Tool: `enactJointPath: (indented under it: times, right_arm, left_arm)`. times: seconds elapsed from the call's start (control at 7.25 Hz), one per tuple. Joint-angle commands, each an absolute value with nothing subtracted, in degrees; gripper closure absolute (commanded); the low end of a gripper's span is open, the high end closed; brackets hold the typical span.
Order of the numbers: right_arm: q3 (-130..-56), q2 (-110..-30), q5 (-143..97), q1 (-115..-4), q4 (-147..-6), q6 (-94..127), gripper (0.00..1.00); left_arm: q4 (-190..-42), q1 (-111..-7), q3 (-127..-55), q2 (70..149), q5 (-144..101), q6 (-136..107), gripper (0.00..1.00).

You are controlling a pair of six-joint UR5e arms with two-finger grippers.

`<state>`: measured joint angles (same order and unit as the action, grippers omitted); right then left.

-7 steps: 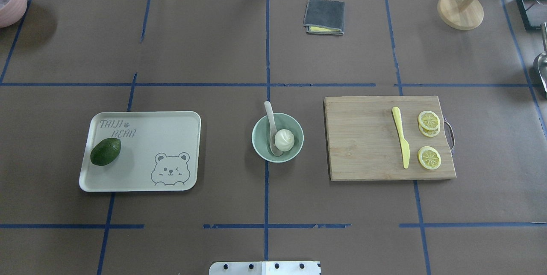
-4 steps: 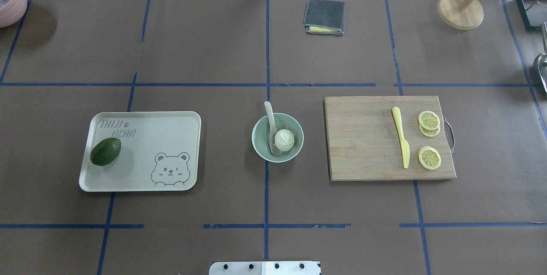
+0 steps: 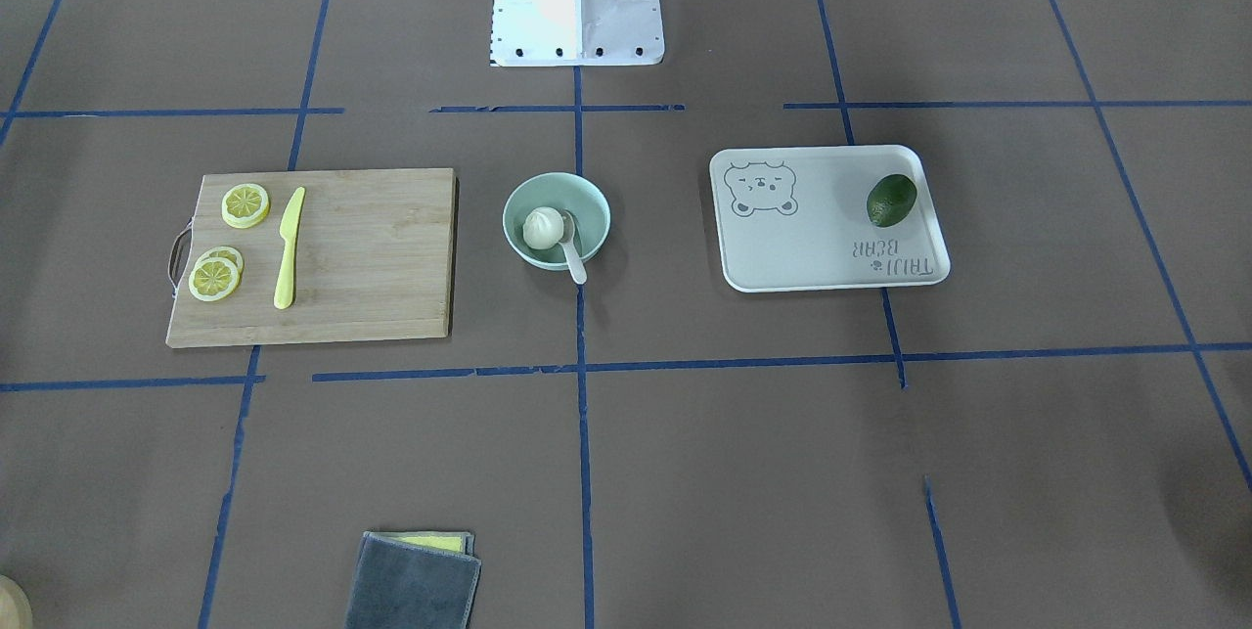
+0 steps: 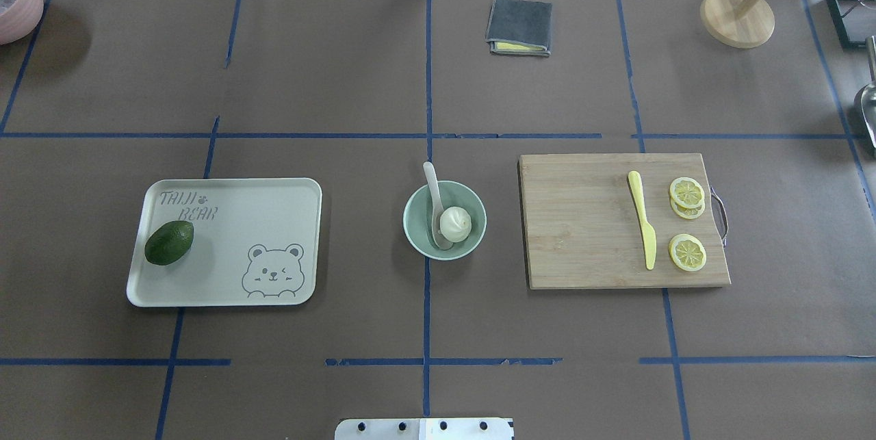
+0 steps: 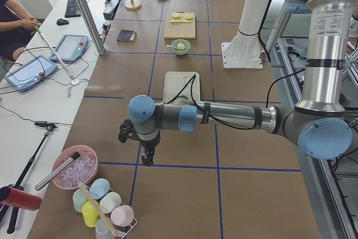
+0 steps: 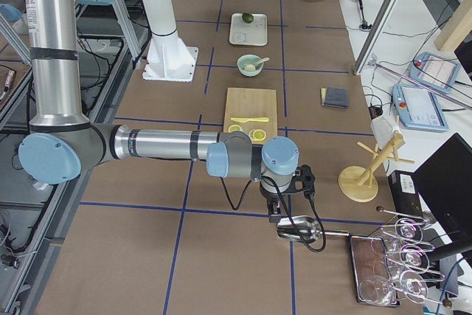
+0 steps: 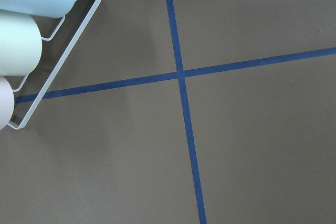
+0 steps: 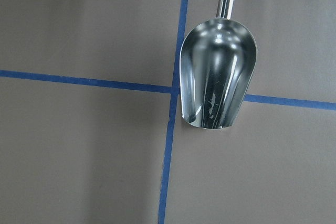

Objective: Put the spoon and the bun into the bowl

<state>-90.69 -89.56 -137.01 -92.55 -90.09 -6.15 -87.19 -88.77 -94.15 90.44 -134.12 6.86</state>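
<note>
Two side views alone: left claw (image 5: 147, 161), right claw (image 6: 274, 216).

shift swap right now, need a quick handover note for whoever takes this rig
Left gripper: over bare table at the robot's left end, far from the bowl; open or shut unclear.
Right gripper: above a metal scoop at the other end; unclear too.
Bun and spoon lie in the bowl, spoon handle over the rim.
Done: both placed. Left: nothing apparent.
</note>
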Motion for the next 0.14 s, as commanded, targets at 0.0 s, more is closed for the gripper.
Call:
enactJointPath:
  times: [0.0]
  right_arm:
    - [-90.6, -89.5, -137.1, -92.5, -90.1, -6.2, 0.0]
  left_arm:
    - [-87.2, -88.8, -94.2, 90.4, -134.1, 6.9, 0.0]
